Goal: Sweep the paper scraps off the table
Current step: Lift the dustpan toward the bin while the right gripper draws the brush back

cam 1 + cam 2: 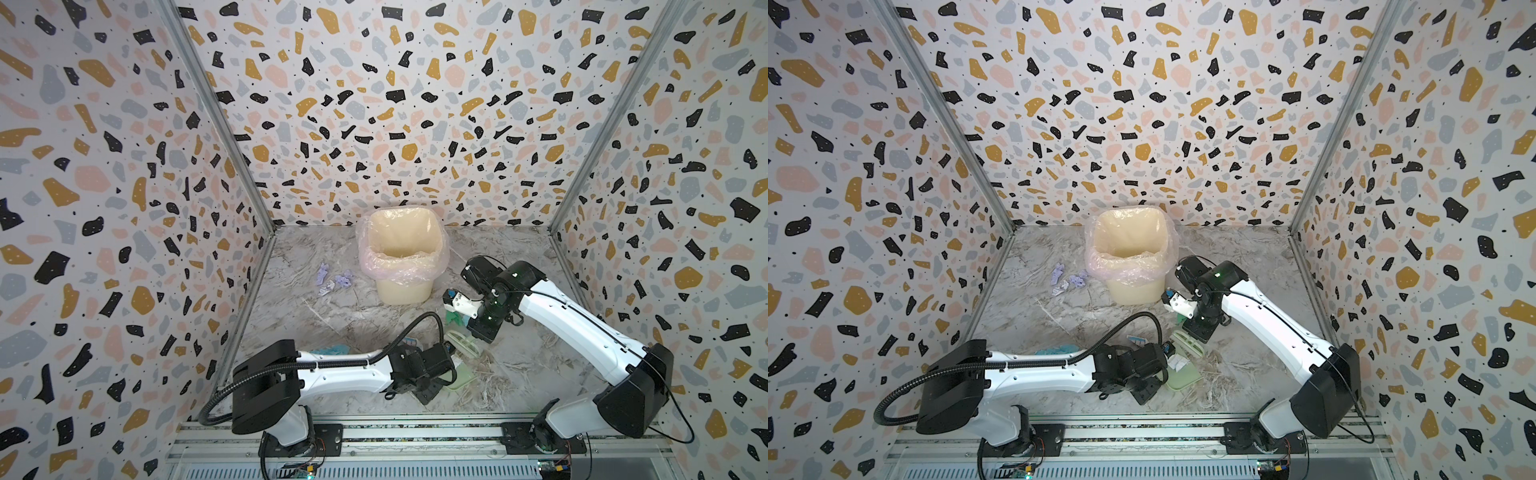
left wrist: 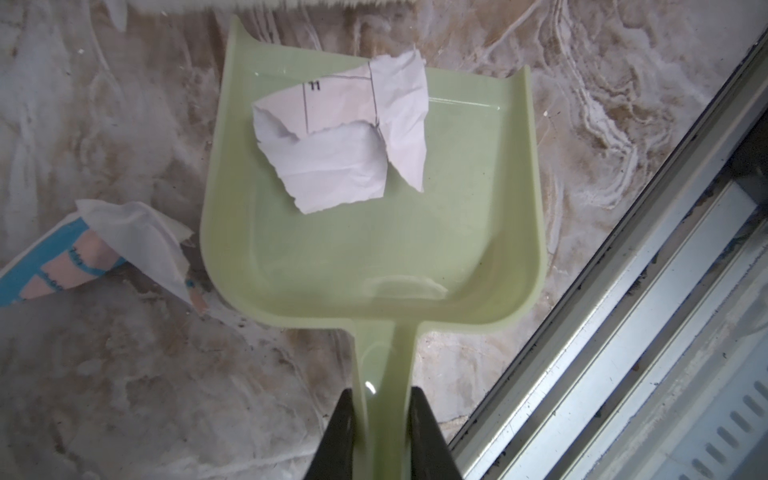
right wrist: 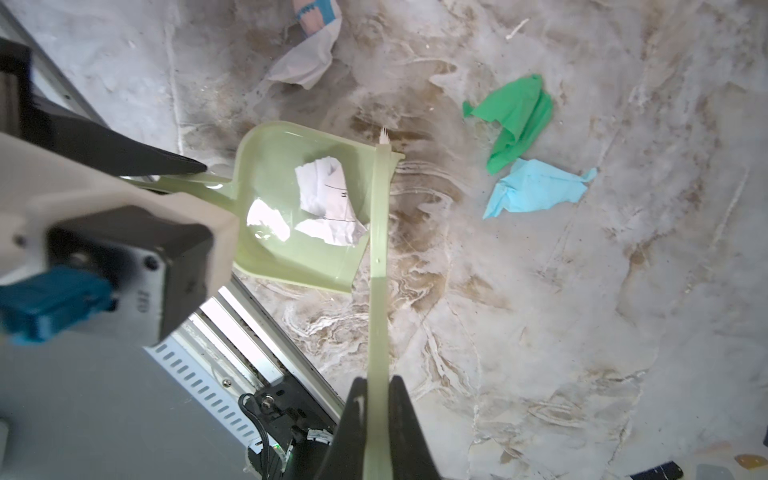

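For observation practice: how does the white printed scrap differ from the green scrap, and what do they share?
The white printed scrap lies in the dustpan; the green scrap lies on the table. The white scrap carries black lines; the green scrap is plain. Both are crumpled paper.

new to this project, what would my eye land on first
A cream bin with a pink liner stands at the back of the table, lavender paper scraps left of it. Near the front, the left hand grips a pale green dustpan holding a white printed scrap; the right hand grips a matching brush.
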Tool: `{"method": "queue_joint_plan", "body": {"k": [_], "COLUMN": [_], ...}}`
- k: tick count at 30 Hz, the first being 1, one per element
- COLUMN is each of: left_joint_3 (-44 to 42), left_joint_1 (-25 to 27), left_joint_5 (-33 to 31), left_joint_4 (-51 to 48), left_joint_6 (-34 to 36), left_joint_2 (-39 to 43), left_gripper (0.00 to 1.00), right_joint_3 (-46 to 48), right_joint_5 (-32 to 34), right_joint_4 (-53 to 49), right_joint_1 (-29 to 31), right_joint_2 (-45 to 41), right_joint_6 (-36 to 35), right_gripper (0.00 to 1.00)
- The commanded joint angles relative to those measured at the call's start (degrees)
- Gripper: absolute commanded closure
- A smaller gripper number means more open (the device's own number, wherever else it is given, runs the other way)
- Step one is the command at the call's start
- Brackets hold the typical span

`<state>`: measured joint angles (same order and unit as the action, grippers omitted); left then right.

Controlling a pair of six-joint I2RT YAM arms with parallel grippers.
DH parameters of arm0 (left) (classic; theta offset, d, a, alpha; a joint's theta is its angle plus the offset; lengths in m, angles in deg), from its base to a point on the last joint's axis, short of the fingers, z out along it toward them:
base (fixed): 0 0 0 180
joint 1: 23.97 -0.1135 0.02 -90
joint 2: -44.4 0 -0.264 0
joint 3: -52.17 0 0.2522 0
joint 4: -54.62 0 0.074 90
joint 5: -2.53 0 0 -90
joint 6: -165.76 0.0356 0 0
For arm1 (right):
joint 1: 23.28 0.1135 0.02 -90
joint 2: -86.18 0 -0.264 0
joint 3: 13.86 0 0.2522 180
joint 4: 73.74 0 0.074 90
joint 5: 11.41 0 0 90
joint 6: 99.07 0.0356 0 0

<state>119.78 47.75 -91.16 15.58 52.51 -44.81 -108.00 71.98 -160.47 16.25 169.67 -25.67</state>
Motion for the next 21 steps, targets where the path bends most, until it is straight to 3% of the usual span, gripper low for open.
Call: {"method": "queue_joint_plan", "body": {"k": [1,9,12,15,21], "left_joint_3": [-0.49,-0.67,-0.74,-0.92,-1.46], "left_joint_1": [0.17,0.17,0.17,0.17,0.17], "left_joint_5": [0.01,-0.18,-0.27,-0.79,-2.23], "left_joint_4": [1.12,1.65,1.65,1.69,1.74], "left_joint_6": [-0.56,-1.17,-1.28,-1.28,-0.92], "left_joint_2": [-0.47,-0.57,-0.46,0.05,1.72], "left_gripper": [1.00,1.00,1.00,1.00,1.00], "right_joint_3": [-3.16,-5.79,-6.26,-6.04,-9.06], "right_joint_5": [-4.45,-11.76,-8.61,-0.86,-0.61], "right_joint_4": [-0.31,-1.84,-2.26,-2.62,-0.55], "right_joint_1": [0.85,0.80,0.14,-1.24,-5.51], "right_joint_2": [0.27,1.86,2.19,2.04,-0.62], "right_joint_6": [-0.91,-4.11,-3.22,-1.69,-1.72], "right_gripper": [1.00,1.00,1.00,1.00,1.00]}}
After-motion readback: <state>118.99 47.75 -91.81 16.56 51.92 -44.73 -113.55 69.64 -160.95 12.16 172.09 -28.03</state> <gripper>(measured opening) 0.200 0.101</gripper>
